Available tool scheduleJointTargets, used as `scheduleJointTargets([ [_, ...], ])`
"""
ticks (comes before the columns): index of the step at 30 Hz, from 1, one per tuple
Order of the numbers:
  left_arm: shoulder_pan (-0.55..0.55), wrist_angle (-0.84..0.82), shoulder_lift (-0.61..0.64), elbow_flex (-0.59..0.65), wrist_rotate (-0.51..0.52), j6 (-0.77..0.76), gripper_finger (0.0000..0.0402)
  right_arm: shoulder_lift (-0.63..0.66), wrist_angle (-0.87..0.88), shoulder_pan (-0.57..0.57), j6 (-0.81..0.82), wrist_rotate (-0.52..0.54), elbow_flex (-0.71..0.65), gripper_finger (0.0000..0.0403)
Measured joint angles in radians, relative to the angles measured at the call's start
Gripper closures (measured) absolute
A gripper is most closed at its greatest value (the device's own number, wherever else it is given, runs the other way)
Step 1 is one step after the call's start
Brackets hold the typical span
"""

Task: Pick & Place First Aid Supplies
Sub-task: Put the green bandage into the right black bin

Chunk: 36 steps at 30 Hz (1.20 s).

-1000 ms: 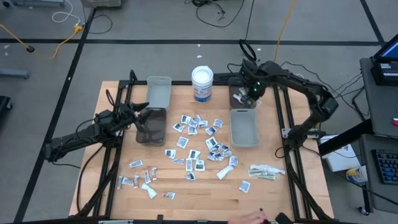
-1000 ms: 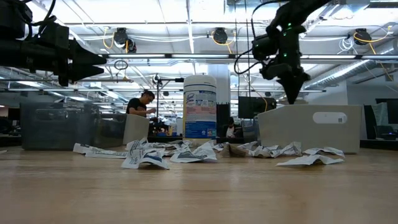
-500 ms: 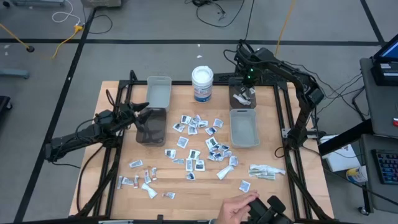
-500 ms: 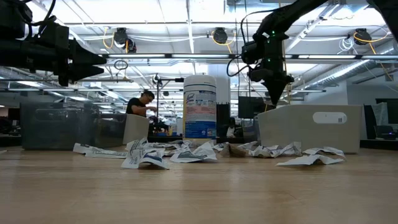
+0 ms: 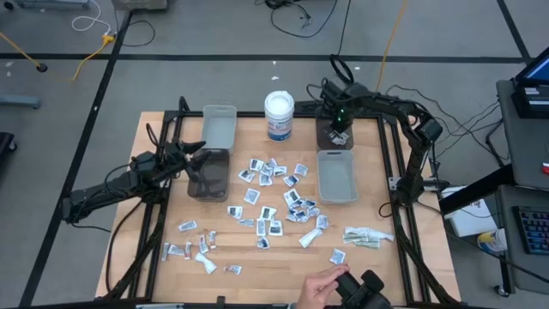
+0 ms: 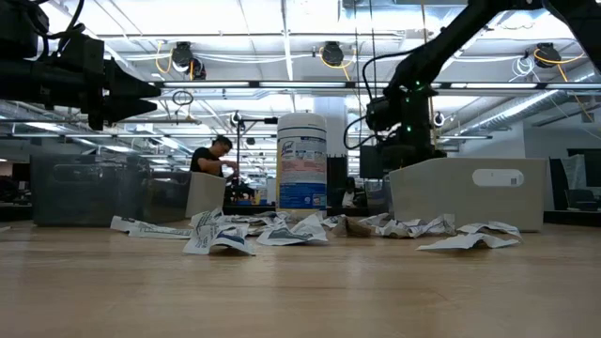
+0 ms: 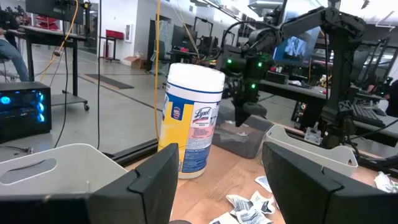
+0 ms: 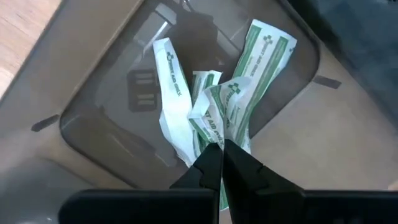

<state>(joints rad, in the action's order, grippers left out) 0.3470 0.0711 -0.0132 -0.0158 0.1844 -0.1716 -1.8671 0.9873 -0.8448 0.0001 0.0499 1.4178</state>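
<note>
Right end effector (image 8: 221,163) pressed together, pinching green-printed sachet (image 8: 214,118) over dark bin (image 8: 99,134).

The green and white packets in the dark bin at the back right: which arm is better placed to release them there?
The right arm, probably. Its hand is already down in the dark bin, holding a green and white packet. The left hand waits over another bin, across the table.

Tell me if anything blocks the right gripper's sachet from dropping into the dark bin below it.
Nothing visible does. The right gripper pinches a green-printed sachet directly over the dark bin, whose open floor already holds other sachets.
</note>
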Motion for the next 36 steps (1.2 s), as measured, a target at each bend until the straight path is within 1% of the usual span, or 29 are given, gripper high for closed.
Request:
scheduleJointTargets([
  [4,0.0,0.0,0.0,0.0,0.0,0.0,0.0165,0.0,-0.004,0.0,-0.005,-0.001,-0.005,0.0401],
  [8,0.0,0.0,0.0,0.0,0.0,0.0,0.0165,0.0,-0.018,0.0,-0.015,0.0,-0.005,0.0383],
  [11,0.0,0.0,0.0,0.0,0.0,0.0,0.0165,0.0,-0.019,0.0,-0.02,0.0,-0.005,0.0353],
  [18,0.0,0.0,0.0,0.0,0.0,0.0,0.0165,0.005,-0.034,0.0,-0.044,-0.001,-0.006,0.0259],
  [22,0.0,0.0,0.0,0.0,0.0,0.0,0.0165,0.031,-0.049,0.008,-0.053,0.001,-0.006,0.0228],
  [25,0.0,0.0,0.0,0.0,0.0,0.0,0.0165,0.072,-0.054,0.013,-0.058,0.0,-0.006,0.0222],
  [28,0.0,0.0,0.0,0.0,0.0,0.0,0.0165,0.114,-0.039,0.022,-0.058,0.001,-0.006,0.0224],
  [32,0.0,0.0,0.0,0.0,0.0,0.0,0.0165,0.186,0.01,0.034,-0.058,-0.001,-0.006,0.0233],
  [36,0.0,0.0,0.0,0.0,0.0,0.0,0.0165,0.254,0.095,0.036,-0.053,0.0,-0.006,0.0238],
])
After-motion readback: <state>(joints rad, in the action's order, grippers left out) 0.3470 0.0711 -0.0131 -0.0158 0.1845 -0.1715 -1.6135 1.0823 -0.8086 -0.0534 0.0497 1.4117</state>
